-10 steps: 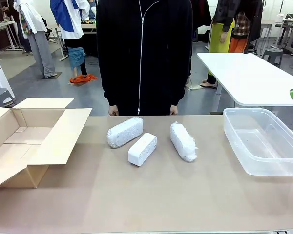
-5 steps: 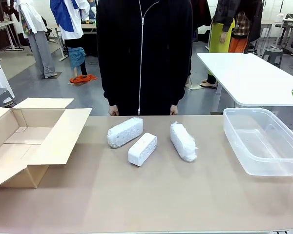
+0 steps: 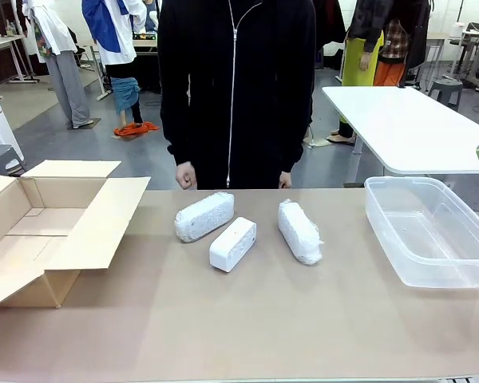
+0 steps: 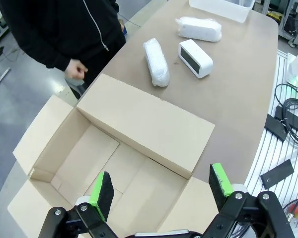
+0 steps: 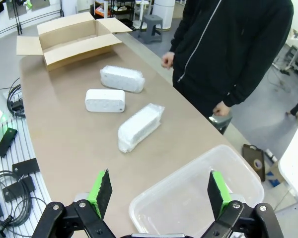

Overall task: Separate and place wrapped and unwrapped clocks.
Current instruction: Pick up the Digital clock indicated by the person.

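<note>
brown table [image 3: 247,319] in a busy workshop, a person standing at its far edge. front view: three clocks sit mid-table. first wrapped clock [image 3: 204,216], bare clock [image 3: 232,244] just beside it, second wrapped clock [image 3: 299,231] toward the clear tub [image 3: 383,211]. the open cardboard box [image 3: 96,223] is far left.

left wrist view: my left gripper [image 4: 160,186] hangs over the box, jaws wide apart, nothing in them. the clocks lie ahead, past the flap.

right wrist view: my right gripper [image 5: 159,191] is spread wide and empty above the tub. the second wrapped clock is nearest, its long axis slanting toward my jaws, with bare table all round it. i'd say the right arm goes first.
</note>
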Controlling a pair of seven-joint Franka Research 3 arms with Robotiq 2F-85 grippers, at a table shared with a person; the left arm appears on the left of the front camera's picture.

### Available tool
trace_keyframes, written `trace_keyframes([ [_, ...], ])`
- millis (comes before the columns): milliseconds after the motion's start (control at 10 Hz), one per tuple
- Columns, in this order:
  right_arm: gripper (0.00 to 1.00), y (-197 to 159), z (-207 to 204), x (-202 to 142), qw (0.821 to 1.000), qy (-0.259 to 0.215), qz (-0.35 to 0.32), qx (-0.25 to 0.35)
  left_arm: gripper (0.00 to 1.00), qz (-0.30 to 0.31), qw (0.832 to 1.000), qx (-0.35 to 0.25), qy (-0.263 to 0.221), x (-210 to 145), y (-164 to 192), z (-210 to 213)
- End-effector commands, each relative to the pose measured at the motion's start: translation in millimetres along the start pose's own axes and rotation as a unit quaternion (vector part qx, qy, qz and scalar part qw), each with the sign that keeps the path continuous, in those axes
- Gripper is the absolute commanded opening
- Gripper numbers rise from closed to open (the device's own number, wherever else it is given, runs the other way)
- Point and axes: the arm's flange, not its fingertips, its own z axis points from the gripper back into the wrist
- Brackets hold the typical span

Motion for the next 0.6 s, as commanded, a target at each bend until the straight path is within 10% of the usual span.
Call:
trace_keyframes([
  [0,1.0,-0.8,-2.6,-0.2,1.0,-0.006,0.002,0.007,1.0,-0.008,1.0,-0.005,-0.007,-0.6,1.5,-0.5],
  [500,1.0,-0.8,-2.6,-0.2,1.0,-0.006,0.002,0.007,1.0,-0.008,1.0,-0.005,-0.007,-0.6,1.5,-0.5],
])
